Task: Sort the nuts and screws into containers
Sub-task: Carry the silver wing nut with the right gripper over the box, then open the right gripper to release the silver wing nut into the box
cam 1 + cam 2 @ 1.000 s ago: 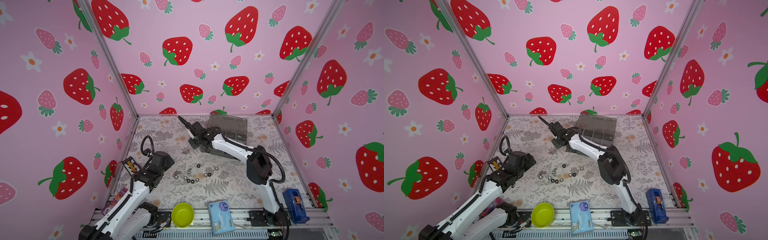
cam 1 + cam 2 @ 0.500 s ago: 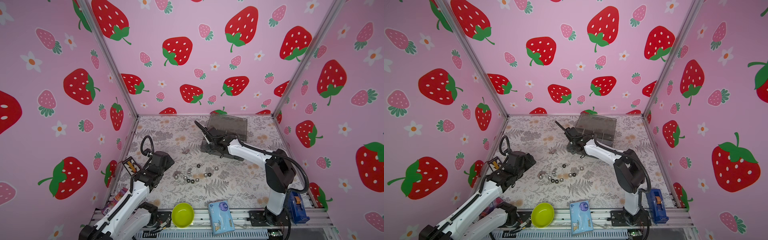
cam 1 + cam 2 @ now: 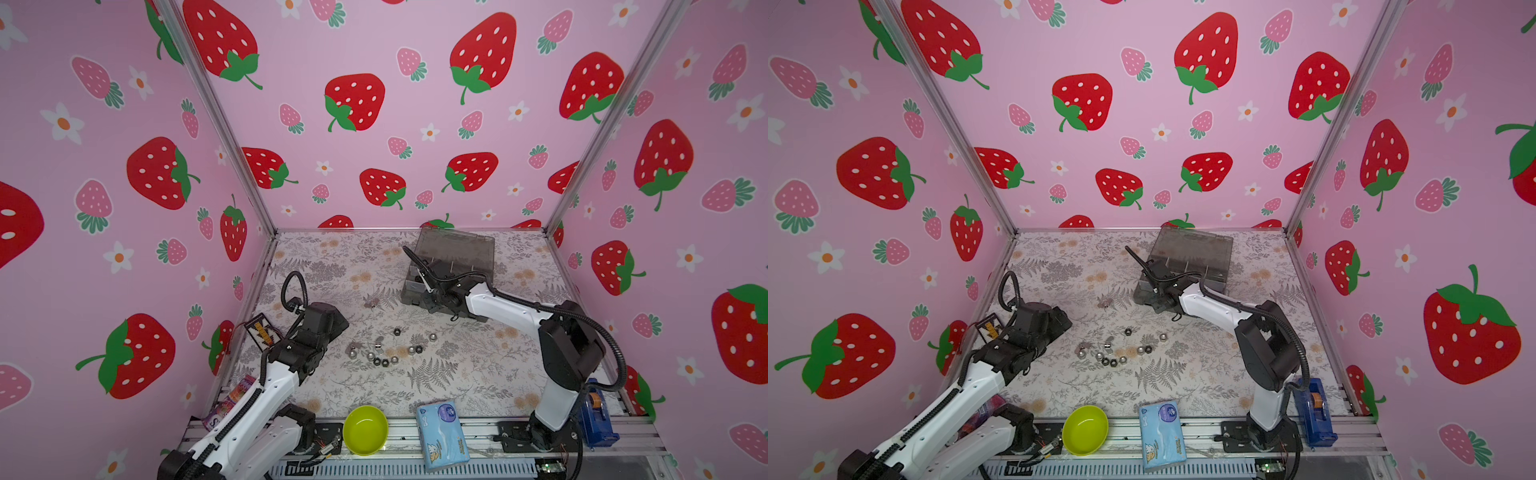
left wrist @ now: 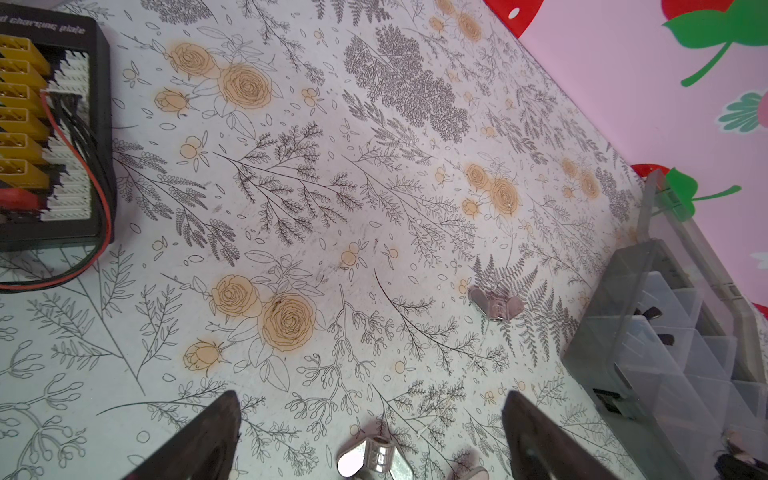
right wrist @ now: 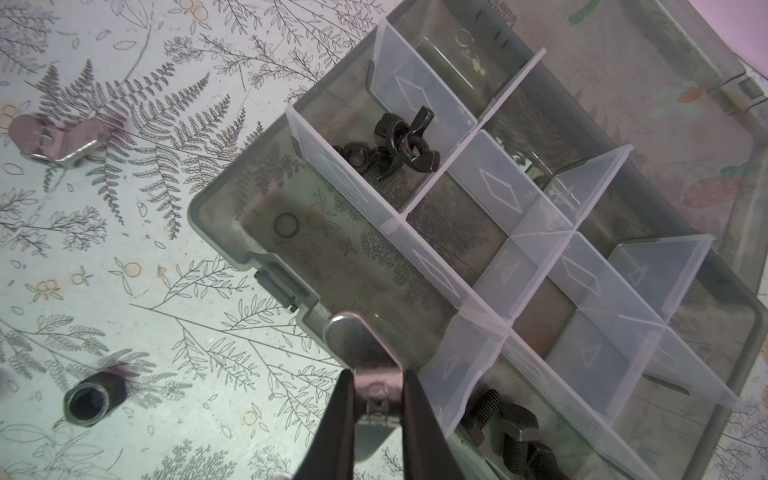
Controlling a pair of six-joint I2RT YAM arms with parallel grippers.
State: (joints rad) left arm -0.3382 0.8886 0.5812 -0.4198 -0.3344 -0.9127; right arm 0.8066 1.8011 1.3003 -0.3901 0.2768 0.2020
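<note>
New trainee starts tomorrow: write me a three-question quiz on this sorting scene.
1. True or false: the left gripper is shut on a nut.
2. The right gripper holds: A a black screw; B a silver wing nut; C a hex nut.
3. Is the lid of the organizer box open or closed?
Key: 1 false, its jaws stand wide open; 2 B; 3 open.

Pink strawberry-print walls, aluminium corner posts, grey floral-patterned tabletop
</note>
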